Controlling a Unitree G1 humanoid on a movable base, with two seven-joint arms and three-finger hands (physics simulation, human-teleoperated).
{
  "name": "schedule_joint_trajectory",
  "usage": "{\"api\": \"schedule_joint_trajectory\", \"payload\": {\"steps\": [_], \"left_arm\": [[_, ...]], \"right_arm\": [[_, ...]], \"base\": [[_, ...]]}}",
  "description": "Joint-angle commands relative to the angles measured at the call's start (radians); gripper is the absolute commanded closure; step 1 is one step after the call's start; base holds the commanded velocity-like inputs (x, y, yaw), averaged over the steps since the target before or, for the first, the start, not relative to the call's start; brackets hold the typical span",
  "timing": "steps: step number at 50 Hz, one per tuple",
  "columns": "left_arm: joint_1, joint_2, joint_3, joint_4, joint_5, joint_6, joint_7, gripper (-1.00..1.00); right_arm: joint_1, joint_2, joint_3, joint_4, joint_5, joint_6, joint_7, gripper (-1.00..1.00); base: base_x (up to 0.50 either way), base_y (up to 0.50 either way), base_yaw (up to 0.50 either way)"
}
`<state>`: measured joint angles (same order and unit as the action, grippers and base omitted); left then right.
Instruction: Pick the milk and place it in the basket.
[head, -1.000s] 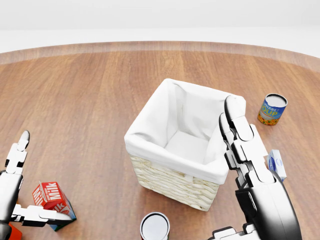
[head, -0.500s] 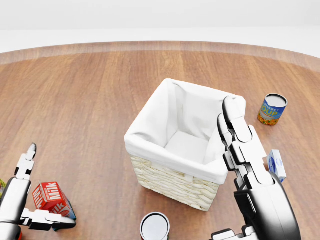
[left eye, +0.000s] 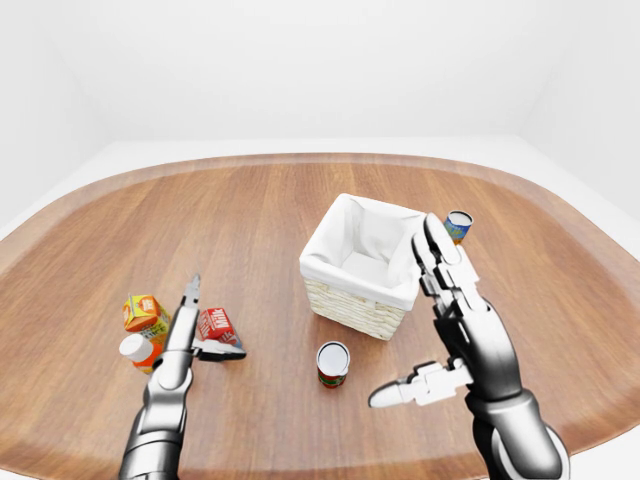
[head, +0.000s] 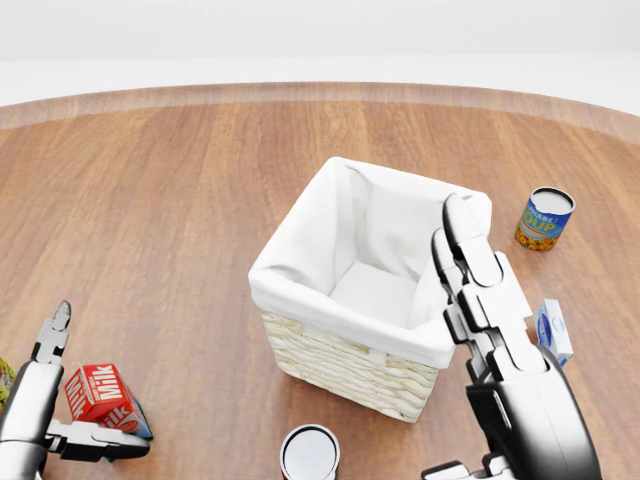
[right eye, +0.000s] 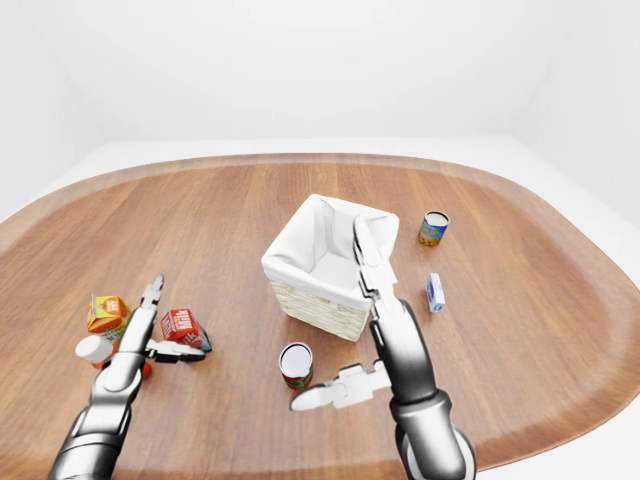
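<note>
The milk (head: 100, 396) carton lies tilted on the wooden table (head: 160, 200), near-left of the white-lined basket (head: 372, 290). The left hand (head: 50, 400) flanks it with fingers spread wide, thumb touching its near side. The right hand (left eye: 445, 330) hovers open beside the basket's right rim.

In the left-eye view, the milk (left eye: 217, 325) lies left of the basket (left eye: 352, 298), a can (left eye: 332, 363) in front of the basket.
</note>
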<state>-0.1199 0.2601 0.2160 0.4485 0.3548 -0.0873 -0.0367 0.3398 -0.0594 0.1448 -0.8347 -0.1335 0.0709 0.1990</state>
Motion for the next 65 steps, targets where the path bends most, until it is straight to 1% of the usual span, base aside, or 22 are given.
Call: {"api": "schedule_joint_trajectory", "payload": {"steps": [1, 13, 19, 20, 22, 23, 27, 28, 29, 30, 31, 33, 36, 37, 40, 45, 49, 51, 57, 59, 63, 65], "left_arm": [[-0.044, 0.03, -0.003, 0.115, -0.005, 0.0, 0.039, -1.0], [-0.109, 0.064, -0.02, 0.283, -0.016, 0.0, 0.085, -1.0], [-0.105, 0.059, -0.03, 0.251, -0.02, 0.0, 0.071, -1.0], [-0.097, 0.062, -0.04, 0.256, -0.002, 0.0, 0.071, -1.0], [-0.106, 0.059, -0.041, 0.293, 0.012, 0.0, 0.093, -1.0], [-0.109, 0.058, -0.043, 0.305, 0.012, 0.0, 0.092, -1.0], [-0.129, 0.055, -0.06, 0.376, 0.02, 0.0, 0.104, -1.0], [-0.13, 0.052, -0.062, 0.384, -0.003, 0.0, 0.064, -1.0], [-0.124, 0.05, -0.065, 0.376, -0.016, 0.0, 0.032, -0.09], [-0.123, 0.05, -0.065, 0.374, -0.017, 0.0, 0.03, -0.09], [-0.127, 0.049, -0.064, 0.385, -0.024, 0.0, 0.024, 1.0], [-0.143, 0.052, -0.064, 0.42, -0.02, 0.0, 0.046, 1.0], [-0.136, 0.052, -0.066, 0.418, -0.031, 0.0, 0.042, 1.0], [-0.13, 0.049, -0.062, 0.414, -0.05, 0.0, 0.022, 1.0], [-0.134, 0.049, -0.066, 0.434, -0.054, 0.0, 0.023, 1.0], [-0.136, 0.045, -0.065, 0.417, -0.074, 0.0, 0.001, 1.0], [-0.132, 0.039, -0.068, 0.352, -0.056, 0.0, 0.003, 1.0], [-0.126, 0.038, -0.067, 0.32, -0.053, 0.0, -0.011, 1.0], [-0.115, 0.039, -0.047, 0.204, -0.047, 0.0, -0.049, 1.0], [-0.121, 0.04, -0.055, 0.194, -0.011, 0.0, -0.038, 1.0], [-0.117, 0.039, -0.054, 0.083, 0.032, 0.0, -0.065, 1.0], [-0.116, 0.033, -0.042, -0.012, 0.025, 0.0, -0.11, 1.0]], "right_arm": [[0.007, -0.005, 0.01, -0.007, 0.003, 0.002, -0.001, -1.0], [0.015, -0.012, 0.024, -0.009, 0.011, -0.002, 0.0, -1.0], [0.014, -0.012, 0.011, -0.027, 0.021, 0.013, 0.003, -1.0], [0.01, -0.01, 0.011, -0.026, 0.02, 0.016, 0.003, -1.0], [0.011, -0.009, 0.014, -0.027, 0.017, 0.016, 0.002, -1.0], [0.013, -0.01, 0.015, -0.024, 0.017, 0.011, 0.002, -1.0], [0.01, -0.009, 0.011, -0.023, 0.019, 0.015, 0.003, -1.0], [0.014, -0.009, 0.012, -0.028, 0.019, 0.014, 0.003, -1.0], [0.014, -0.009, 0.012, -0.028, 0.018, 0.013, 0.003, -1.0], [0.014, -0.009, 0.012, -0.028, 0.018, 0.013, 0.003, -1.0], [0.009, -0.008, 0.01, -0.025, 0.02, 0.016, 0.003, -1.0], [0.008, -0.007, 0.009, -0.019, 0.02, 0.014, 0.003, -1.0], [0.01, -0.008, 0.011, -0.026, 0.02, 0.016, 0.003, -1.0], [0.01, -0.008, 0.012, -0.026, 0.017, 0.016, 0.002, -1.0], [0.009, -0.009, 0.017, -0.009, 0.014, 0.005, -0.001, -1.0], [0.014, -0.011, 0.018, -0.021, 0.016, 0.01, -0.001, -1.0], [0.016, -0.012, 0.022, -0.016, 0.013, 0.005, -0.002, -1.0], [0.02, -0.014, 0.025, -0.029, 0.014, 0.011, -0.002, -1.0], [0.019, -0.015, 0.026, -0.007, 0.013, -0.006, -0.004, -1.0], [0.021, -0.016, 0.028, -0.013, 0.013, -0.004, -0.004, -1.0], [0.023, -0.018, 0.031, -0.019, 0.012, -0.002, -0.005, -1.0], [0.025, -0.019, 0.034, -0.023, 0.011, -0.001, -0.005, -1.0]], "base": [[0.0, 0.0, 0.0], [0.0, 0.0, 0.0], [0.0, 0.0, 0.0], [0.0, 0.0, 0.0], [0.0, 0.0, 0.0], [0.0, 0.0, 0.0], [0.0, 0.0, 0.0], [0.0, 0.0, 0.0], [0.0, 0.0, 0.0], [0.0, 0.0, 0.0], [0.0, 0.0, 0.0], [0.0, 0.0, 0.0], [0.0, 0.0, 0.0], [0.0, 0.0, 0.0], [0.0, 0.0, 0.0], [0.0, 0.0, 0.0], [0.0, 0.0, 0.0], [0.0, 0.0, 0.0], [0.0, 0.0, 0.0], [0.0, 0.0, 0.0], [0.0, 0.0, 0.0], [0.0, 0.0, 0.0]]}}
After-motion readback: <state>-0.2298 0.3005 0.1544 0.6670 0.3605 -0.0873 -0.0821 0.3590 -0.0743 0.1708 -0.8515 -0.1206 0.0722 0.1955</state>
